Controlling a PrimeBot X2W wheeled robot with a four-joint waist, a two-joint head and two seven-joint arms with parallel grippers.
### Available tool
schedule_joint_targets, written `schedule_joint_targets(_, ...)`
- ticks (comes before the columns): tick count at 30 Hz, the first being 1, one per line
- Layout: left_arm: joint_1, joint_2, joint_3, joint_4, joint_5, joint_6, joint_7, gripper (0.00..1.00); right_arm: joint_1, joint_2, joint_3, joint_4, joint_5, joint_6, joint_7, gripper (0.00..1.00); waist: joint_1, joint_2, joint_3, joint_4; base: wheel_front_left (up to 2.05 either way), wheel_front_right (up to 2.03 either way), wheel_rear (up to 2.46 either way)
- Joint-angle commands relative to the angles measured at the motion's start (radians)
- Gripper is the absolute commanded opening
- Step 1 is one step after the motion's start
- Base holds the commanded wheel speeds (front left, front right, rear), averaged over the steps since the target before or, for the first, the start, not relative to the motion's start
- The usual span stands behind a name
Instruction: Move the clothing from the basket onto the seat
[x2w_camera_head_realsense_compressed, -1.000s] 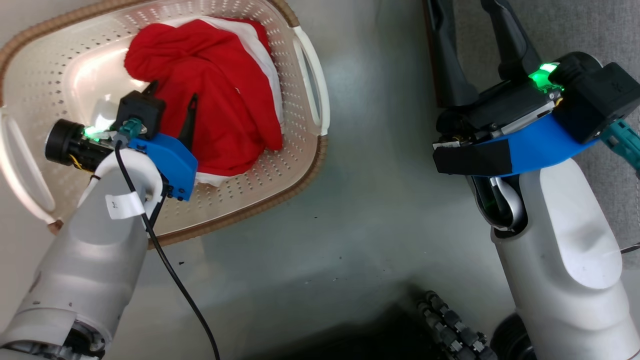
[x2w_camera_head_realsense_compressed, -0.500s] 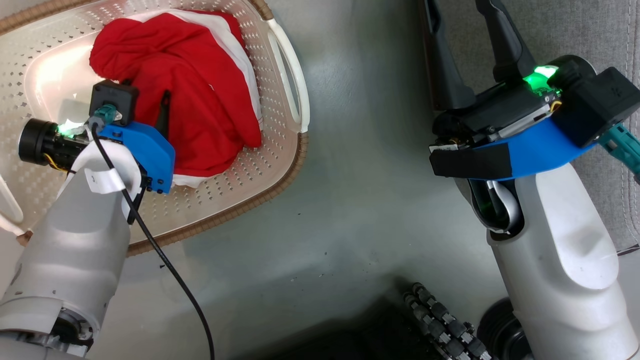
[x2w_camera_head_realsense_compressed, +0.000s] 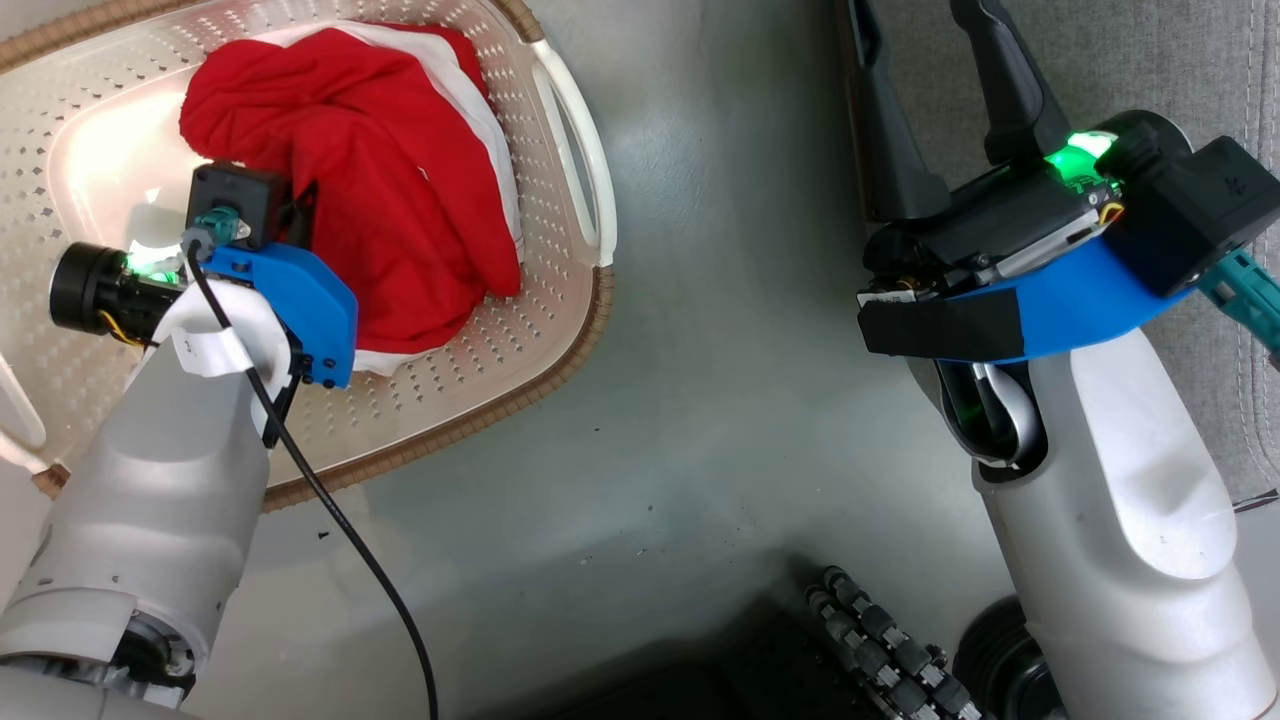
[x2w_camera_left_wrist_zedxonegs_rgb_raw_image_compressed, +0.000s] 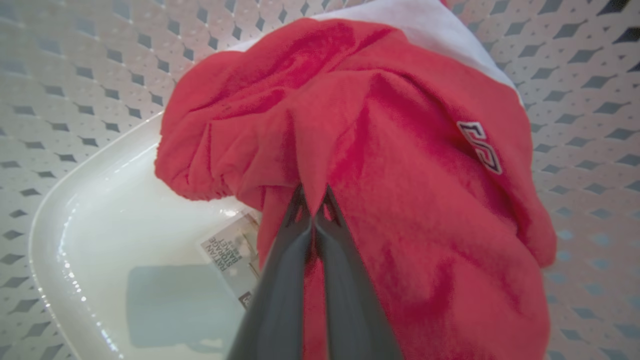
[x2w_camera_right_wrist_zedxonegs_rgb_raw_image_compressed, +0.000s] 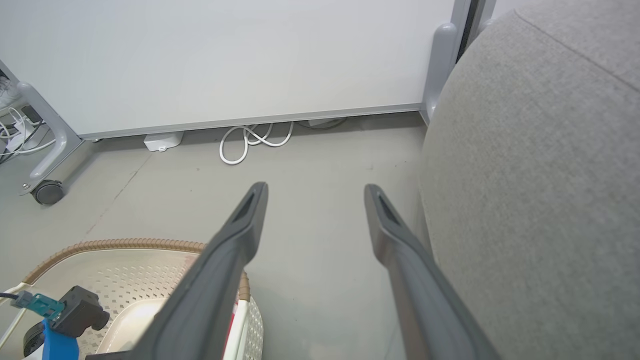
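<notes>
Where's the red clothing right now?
In the head view the clothing lies inside the basket on the floor at the robot's left, and the left gripper is shut on a fold of it.

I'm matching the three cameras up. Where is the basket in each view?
Head: basket at upper left, cut off by the top and left edges.
Left wrist: basket wall and glossy bottom spread across the background.
Right wrist: basket in the lower left corner.
Shared landmark: the red clothing lying in it, large in the left wrist view and seemingly a thin red sliver in the right wrist view.
</notes>
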Motion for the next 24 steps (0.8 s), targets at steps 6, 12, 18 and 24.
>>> schedule_joint_targets(6, -0.018, -0.003, -0.014, 0.004, -0.005, -0.006, -0.017, 0.0, -0.019, 0.003, 0.009, 0.0, 0.012, 0.0, -0.006, 1.0, -0.0001, 0.0, -0.008, -0.005, 0.0, 0.0, 0.0)
schedule_joint_targets(12, 0.016, -0.027, -0.035, 0.003, -0.007, -0.008, -0.034, 0.0, -0.014, 0.003, 0.01, 0.012, 0.01, 0.0, -0.006, 1.0, -0.0001, 0.0, -0.064, 0.009, 0.0, 0.0, 0.0)
schedule_joint_targets(18, 0.067, -0.062, -0.051, -0.015, -0.019, -0.011, -0.052, 0.0, 0.02, 0.003, 0.004, 0.034, -0.005, 0.0, -0.006, 1.0, -0.0001, 0.0, -0.178, 0.044, 0.0, 0.0, 0.0)
schedule_joint_targets(24, 0.151, -0.1, -0.062, -0.063, -0.05, -0.011, -0.061, 0.0, 0.071, 0.002, -0.015, 0.093, -0.051, 0.0, -0.006, 1.0, -0.0001, 0.0, -0.344, 0.094, 0.0, 0.0, 0.0)
